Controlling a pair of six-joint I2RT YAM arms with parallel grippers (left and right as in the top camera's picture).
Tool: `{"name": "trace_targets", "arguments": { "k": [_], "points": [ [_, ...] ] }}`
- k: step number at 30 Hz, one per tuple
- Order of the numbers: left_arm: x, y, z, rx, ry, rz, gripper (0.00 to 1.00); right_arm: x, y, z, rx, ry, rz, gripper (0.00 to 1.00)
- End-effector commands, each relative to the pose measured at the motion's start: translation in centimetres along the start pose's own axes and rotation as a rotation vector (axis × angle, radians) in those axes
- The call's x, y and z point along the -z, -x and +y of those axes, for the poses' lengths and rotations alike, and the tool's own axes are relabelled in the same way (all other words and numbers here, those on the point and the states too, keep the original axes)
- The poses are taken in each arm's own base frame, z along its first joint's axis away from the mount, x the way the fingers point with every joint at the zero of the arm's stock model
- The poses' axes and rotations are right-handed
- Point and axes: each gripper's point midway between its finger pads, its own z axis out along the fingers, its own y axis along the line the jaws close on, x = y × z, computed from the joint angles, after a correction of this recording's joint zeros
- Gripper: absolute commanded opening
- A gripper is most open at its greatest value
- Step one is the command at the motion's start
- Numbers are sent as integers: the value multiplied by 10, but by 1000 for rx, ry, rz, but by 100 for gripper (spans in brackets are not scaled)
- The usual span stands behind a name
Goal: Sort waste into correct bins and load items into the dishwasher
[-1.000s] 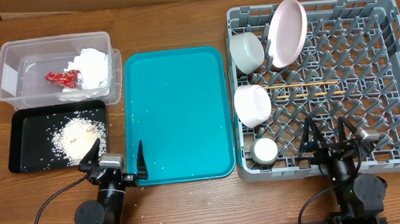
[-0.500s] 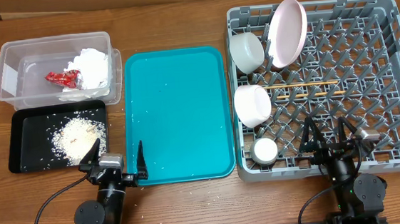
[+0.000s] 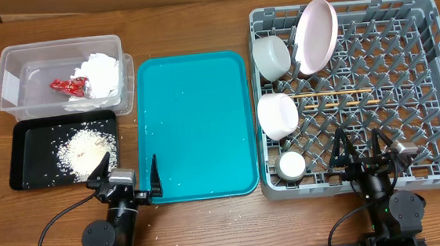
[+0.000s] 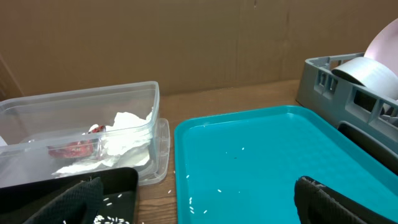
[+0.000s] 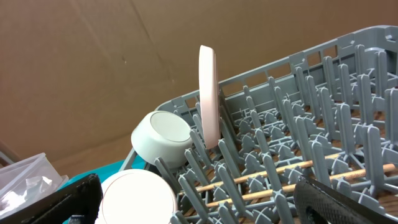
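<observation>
The clear tub (image 3: pixel 12 84) holds the white napkin (image 3: pixel 100 73) and the red wrapper (image 3: pixel 70 87); both also show in the left wrist view (image 4: pixel 127 134). The black tray (image 3: pixel 26 154) holds rice (image 3: pixel 80 150). The grey rack (image 3: pixel 406 92) holds the plate (image 3: pixel 315 35), greyish bowl (image 3: pixel 271 56), white bowl (image 3: pixel 277 114), cup (image 3: pixel 292 164) and chopsticks (image 3: pixel 375 89). My left gripper (image 3: pixel 127 177) is open and empty at the teal tray's front left corner. My right gripper (image 3: pixel 360 153) is open and empty over the rack's front edge.
The teal serving tray (image 3: pixel 196 125) lies between the bins and the rack, with a few stray rice grains (image 4: pixel 211 193) on it. Some grains lie on the wooden table (image 3: pixel 212 218) by the tray's front edge.
</observation>
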Motion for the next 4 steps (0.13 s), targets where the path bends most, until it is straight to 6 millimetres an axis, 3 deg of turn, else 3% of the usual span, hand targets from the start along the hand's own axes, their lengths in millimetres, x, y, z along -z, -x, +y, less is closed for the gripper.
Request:
{"name": "trace_targets", "arguments": {
  "k": [1,4],
  "points": [
    [0,0,1,-7,6,-7,100,0,-2,-3,3,-8,-4,100],
    [0,0,1,-7,6,-7,100,0,-2,-3,3,-8,-4,100]
  ]
}}
